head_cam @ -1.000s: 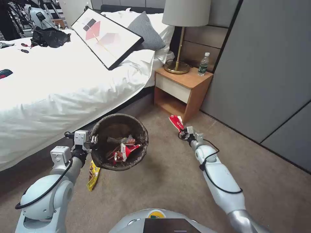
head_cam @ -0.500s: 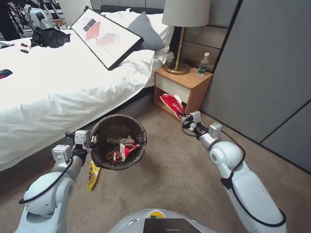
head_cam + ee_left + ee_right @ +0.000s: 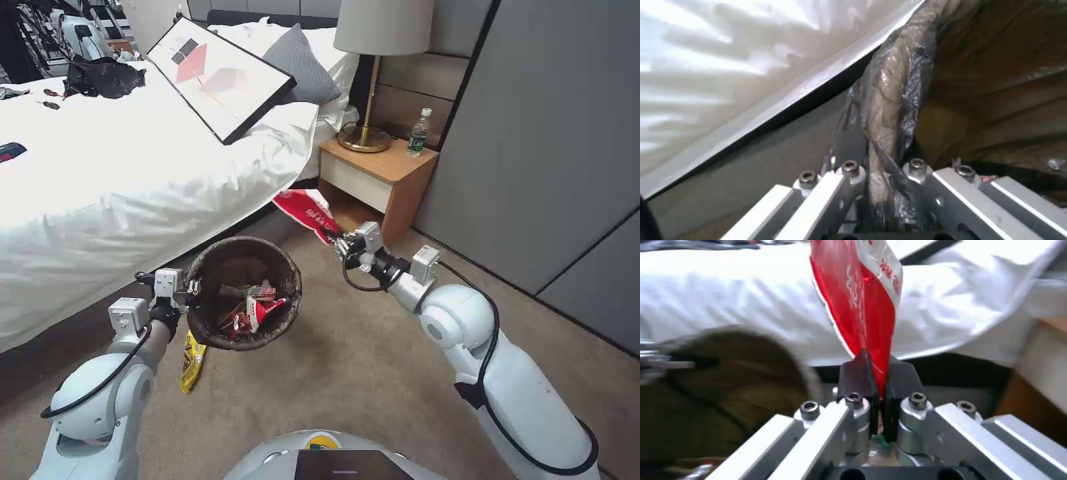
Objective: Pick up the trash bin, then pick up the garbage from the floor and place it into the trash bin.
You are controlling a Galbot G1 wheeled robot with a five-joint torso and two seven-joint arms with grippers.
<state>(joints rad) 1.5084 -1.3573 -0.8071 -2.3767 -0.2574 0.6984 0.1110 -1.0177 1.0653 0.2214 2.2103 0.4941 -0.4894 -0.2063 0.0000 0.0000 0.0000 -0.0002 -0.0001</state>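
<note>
Trash bin [image 3: 244,293] held off the floor beside the bed [image 3: 133,167], left gripper [image 3: 195,288] pinched on its bagged rim; packets inside. Right gripper [image 3: 341,244] clamped on red-and-white snack packet [image 3: 307,212], just right of the bin. Yellow wrapper [image 3: 192,361] on carpet below; nightstand [image 3: 373,183] behind.

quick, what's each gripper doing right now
Left gripper: shut on the trash bin, fingers pinching its bag-lined rim.
Right gripper: shut on a red-and-white snack packet, held in the air beside the bin.
</note>
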